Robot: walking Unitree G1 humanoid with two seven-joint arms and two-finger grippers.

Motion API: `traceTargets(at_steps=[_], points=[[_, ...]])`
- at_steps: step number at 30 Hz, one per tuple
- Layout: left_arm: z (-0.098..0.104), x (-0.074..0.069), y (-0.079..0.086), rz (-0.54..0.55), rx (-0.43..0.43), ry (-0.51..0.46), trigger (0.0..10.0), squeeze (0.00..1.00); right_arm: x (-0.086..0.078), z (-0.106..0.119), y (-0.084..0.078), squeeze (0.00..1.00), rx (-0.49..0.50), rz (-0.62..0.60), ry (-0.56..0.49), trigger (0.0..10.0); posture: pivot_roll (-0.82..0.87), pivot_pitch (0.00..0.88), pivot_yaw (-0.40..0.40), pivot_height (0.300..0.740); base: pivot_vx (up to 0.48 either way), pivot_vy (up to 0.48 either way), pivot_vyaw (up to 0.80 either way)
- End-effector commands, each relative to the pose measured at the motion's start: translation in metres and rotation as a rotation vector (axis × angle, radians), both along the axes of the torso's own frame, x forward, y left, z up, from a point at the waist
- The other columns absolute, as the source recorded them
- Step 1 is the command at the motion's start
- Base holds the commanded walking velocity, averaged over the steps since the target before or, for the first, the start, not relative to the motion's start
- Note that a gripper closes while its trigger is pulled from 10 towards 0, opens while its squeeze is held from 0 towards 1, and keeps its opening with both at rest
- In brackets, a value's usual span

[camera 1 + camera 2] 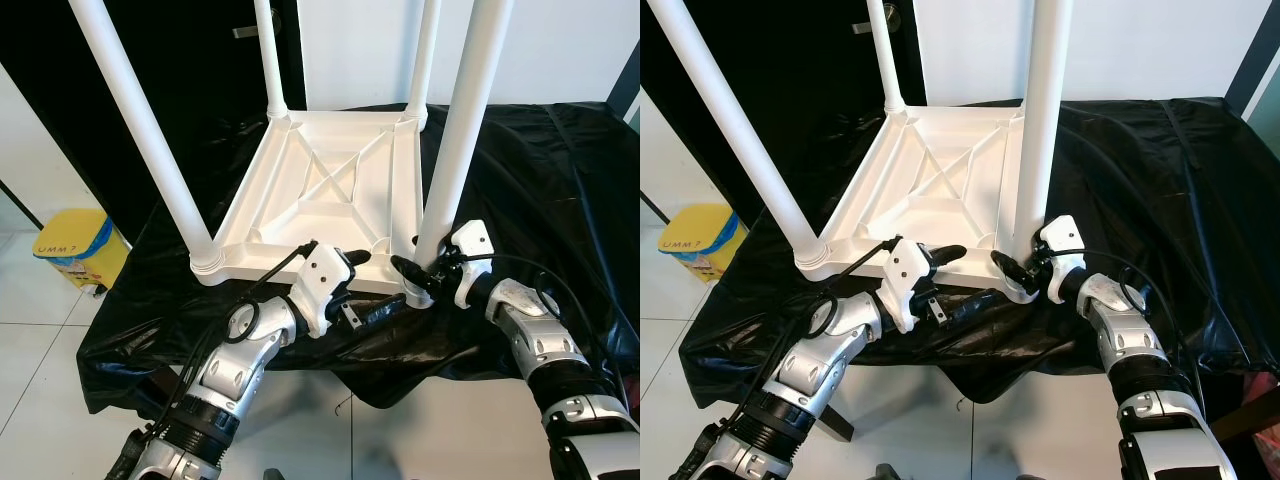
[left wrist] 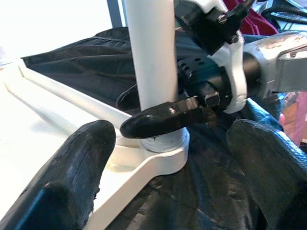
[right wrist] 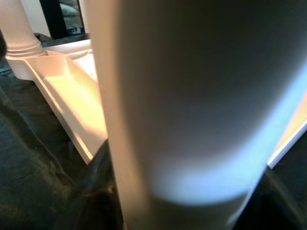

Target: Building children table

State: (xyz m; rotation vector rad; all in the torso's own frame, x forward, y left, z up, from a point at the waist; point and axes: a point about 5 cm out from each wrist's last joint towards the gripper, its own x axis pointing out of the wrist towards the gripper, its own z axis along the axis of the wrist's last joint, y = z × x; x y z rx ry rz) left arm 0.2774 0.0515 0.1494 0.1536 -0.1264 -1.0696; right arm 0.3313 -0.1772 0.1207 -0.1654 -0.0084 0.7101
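**white table upside down, near right leg gripped at its base**

a wide black plastic sheet [image 1: 560,190] is spread over a raised surface, and on it an upturned white plastic children's table top [image 1: 330,190] with a ribbed, cross-braced underside is laid flat. four round white plastic legs are stood upright in its corner sockets; the near right leg [image 1: 465,130] is seen closest to both arms. a yellow bin [image 1: 75,245] is stood on the pale tiled floor to the robot's left.

the right gripper [image 1: 418,277] is clamped around the base of the near right leg, just above its socket, one black finger [image 2: 158,120] being wrapped across the front of it. the left gripper [image 1: 368,285] is held with its fingers spread apart at the near edge of the table top, just beside that same corner, with nothing between them.
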Motion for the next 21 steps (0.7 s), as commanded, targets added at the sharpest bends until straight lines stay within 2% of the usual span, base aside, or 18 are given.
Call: traceTargets(at_steps=[1,5,6,7,8,13,21], points=[[-0.003,-0.003,0.0,-0.013,0.015,0.012,10.0,0.0,-0.002,-0.005,-0.003,0.0,-0.007,-0.003,0.009,0.0,-0.15,0.0,0.04,0.74,0.0,0.0,0.0],[-0.004,-0.003,0.0,-0.01,0.012,0.018,10.0,0.0,-0.005,-0.008,-0.006,0.0,-0.009,-0.018,0.007,0.0,-0.15,0.0,0.036,0.74,0.0,0.0,0.0],[-0.004,-0.004,0.0,-0.011,0.01,0.019,10.0,0.0,-0.006,-0.009,-0.007,0.0,-0.005,-0.029,0.008,0.7,-0.15,0.0,0.036,0.74,0.0,0.0,0.0],[-0.004,-0.004,-0.001,-0.011,0.01,0.02,10.0,0.0,-0.006,-0.01,-0.008,0.0,-0.001,-0.041,0.008,4.7,-0.15,0.0,0.036,0.74,0.0,0.0,0.0],[-0.005,-0.005,-0.001,-0.012,0.01,0.021,10.0,0.0,-0.007,-0.01,-0.009,0.0,0.007,-0.054,0.007,10.0,-0.16,0.0,0.036,0.74,0.0,0.0,0.0],[-0.006,-0.007,-0.001,-0.016,0.011,0.029,10.0,0.0,-0.01,-0.009,-0.009,0.0,0.048,-0.123,-0.013,10.0,-0.16,0.0,0.035,0.74,0.0,0.0,0.0],[-0.009,-0.011,0.0,-0.011,0.013,0.04,10.0,0.0,-0.014,-0.012,0.002,0.0,0.092,-0.31,-0.031,10.0,-0.16,0.0,0.028,0.74,0.0,0.0,0.0]])
